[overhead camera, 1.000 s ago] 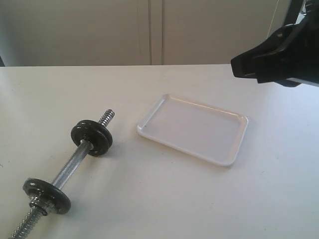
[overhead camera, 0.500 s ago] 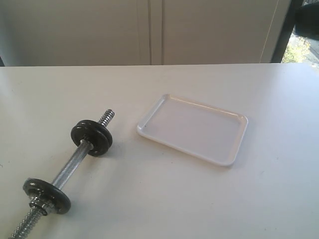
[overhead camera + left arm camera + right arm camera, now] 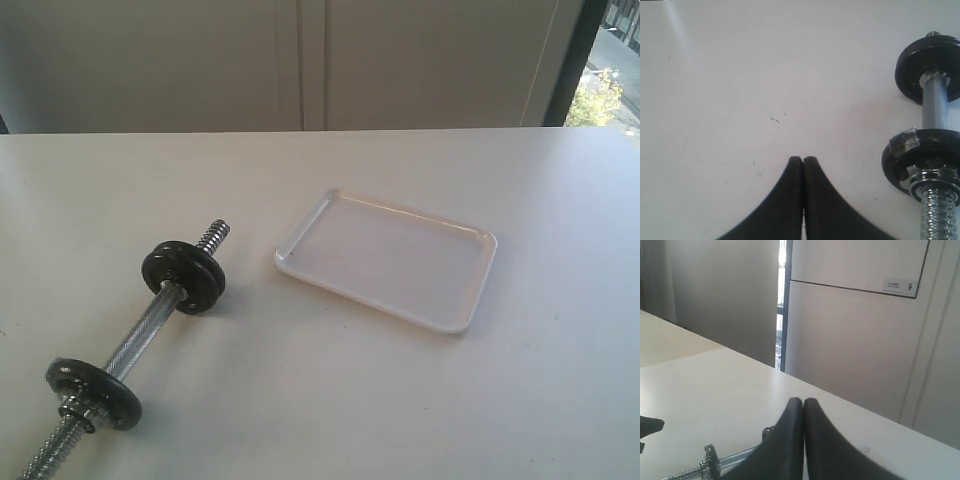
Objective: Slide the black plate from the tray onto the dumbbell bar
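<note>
1. Fingers of the left gripper are pressed tip to tip with nothing between them, hanging over bare white table.
2. Off to one side of those closed tips, apart from them, lies the dumbbell bar. Its knurled shaft runs between black discs, and a silver nut sits on the coarse thread at the end nearer the fingers.
3. The right gripper has its fingers closed on nothing as well. It is raised and looks out across the table toward a wall.
4. Beyond the right fingers and lower down, a threaded end of the bar shows on the table, partly hidden behind them.
5. From where I stand, neither gripper shows in the wide view of the table, so I cannot place the fingers there.
6. The black plate is on the bar, one of two discs pressed together near the far threaded end. Which of the two it is, I cannot tell.
7. It sits well clear of both pairs of fingertips; nothing touches it but the bar and its neighbour.
8. The tray lies flat beside that threaded end, apart from the bar, and its edge shows faintly in the right wrist view.
</note>
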Controlling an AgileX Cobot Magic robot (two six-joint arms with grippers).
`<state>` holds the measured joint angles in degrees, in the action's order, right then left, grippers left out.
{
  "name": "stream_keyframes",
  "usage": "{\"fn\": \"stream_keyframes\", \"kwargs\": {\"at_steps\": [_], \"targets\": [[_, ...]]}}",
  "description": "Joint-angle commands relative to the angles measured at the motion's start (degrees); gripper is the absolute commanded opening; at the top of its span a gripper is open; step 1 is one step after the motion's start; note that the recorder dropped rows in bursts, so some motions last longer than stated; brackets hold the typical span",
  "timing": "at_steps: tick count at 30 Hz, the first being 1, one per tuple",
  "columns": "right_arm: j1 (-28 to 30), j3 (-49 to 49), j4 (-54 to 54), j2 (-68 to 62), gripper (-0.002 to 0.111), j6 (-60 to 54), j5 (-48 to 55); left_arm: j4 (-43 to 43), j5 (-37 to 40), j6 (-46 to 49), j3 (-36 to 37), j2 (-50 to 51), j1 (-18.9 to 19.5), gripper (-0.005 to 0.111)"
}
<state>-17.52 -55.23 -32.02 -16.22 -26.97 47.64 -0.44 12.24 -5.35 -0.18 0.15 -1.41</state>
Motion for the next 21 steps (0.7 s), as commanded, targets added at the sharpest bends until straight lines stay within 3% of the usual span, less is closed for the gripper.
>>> {"fn": "stream_keyframes", "kwargs": {"at_steps": [1, 6, 15, 21], "targets": [[4.4, 5.5, 2.7, 7.9, 0.000, 0.1, -0.5, -0.1, -0.1, 0.2, 0.2, -0.1, -0.3, 0.000], [9.2, 15.5, 4.0, 16.2, 0.000, 0.1, -0.5, -0.1, -0.1, 0.2, 0.2, -0.1, -0.3, 0.000], [9.6, 29.4, 5.0, 16.2, 0.000, -0.2, -1.1, -0.1, -0.1, 0.2, 0.2, -0.1, -0.3, 0.000], [9.6, 38.5, 4.9, 16.2, 0.000, -1.2, -24.1, -0.1, -0.1, 0.2, 0.2, -0.1, -0.3, 0.000]]}}
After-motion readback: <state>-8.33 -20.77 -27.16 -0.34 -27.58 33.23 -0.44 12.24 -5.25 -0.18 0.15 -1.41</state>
